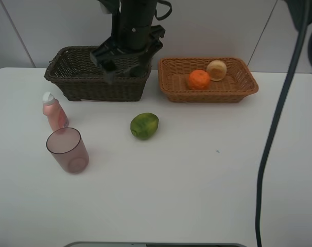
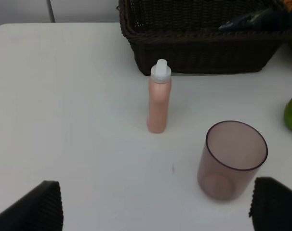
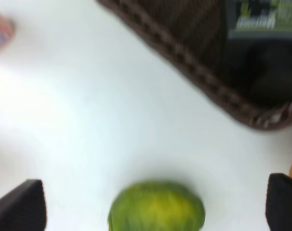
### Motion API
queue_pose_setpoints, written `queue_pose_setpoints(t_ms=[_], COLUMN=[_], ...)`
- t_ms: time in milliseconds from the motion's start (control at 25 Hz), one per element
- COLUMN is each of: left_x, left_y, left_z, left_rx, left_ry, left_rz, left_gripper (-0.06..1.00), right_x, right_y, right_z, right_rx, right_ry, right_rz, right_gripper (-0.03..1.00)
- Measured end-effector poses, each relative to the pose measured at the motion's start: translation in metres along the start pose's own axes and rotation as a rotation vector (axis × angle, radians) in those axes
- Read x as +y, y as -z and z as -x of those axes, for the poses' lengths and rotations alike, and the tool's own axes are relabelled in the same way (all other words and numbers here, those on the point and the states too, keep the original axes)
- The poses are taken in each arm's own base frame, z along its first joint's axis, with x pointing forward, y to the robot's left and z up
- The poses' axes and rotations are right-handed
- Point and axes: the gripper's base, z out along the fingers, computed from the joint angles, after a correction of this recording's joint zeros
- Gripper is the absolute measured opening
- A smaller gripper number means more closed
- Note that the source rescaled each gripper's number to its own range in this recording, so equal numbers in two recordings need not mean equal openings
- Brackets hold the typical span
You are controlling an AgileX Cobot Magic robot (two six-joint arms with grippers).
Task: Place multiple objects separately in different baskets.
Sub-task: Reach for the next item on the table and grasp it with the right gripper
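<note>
The right gripper [image 3: 154, 185] hovers over the front rim of the dark basket [image 1: 94, 91], jaws spread wide w/ nothing between them. The green fruit [image 1: 144, 126] sits on the tabletop [image 1: 207, 180] in front of that basket, off the corner nearest the light basket [image 1: 212, 96]. The right wrist view has it roughly centred under the jaws. The left gripper [image 2: 158, 204] is open and empty too, facing the pink bottle [image 1: 54, 112] and the mauve cup [image 1: 68, 150]. Both stand upright in front of the dark basket's other end, apart from each other. The orange [image 1: 199, 79] and the peach-like fruit [image 1: 217, 70] lie in the light basket, just beside the dark one. A dark item [image 3: 264, 19] w/ a green label lies inside the dark basket (prob. the pump bottle, too blurred to be sure).

Fruit seems to go w/ fruit, so the green one looks like the step in hand. To do it well, the right gripper should:
- come down clear of the dark basket's rim;
- straddle the fruit across its narrower width;
- close at approx. mid-height so it can't roll or squirt out;
- lift above the wicker wall before crossing;
- release low beside the orange, not on top.
</note>
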Motion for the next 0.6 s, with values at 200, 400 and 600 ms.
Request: queue_pose_setpoints(t_ms=[200, 400, 600], left_x=[0.0, 0.0, 0.0], left_y=[0.0, 0.0, 0.0], left_z=[0.0, 0.0, 0.0], left_rx=[0.0, 0.0, 0.0], left_ry=[0.0, 0.0, 0.0], left_rz=[0.0, 0.0, 0.0], left_gripper=[1.0, 1.0, 1.0], right_x=[0.002, 0.004, 0.006], right_y=[-0.018, -0.045, -0.066], right_z=[-0.029, -0.055, -0.072], right_rx=[0.124, 0.184, 0.196], right_ry=[-0.025, -0.126, -0.169], right_rz=[-0.005, -0.02, -0.05], right_gripper=[0.92, 0.92, 0.92])
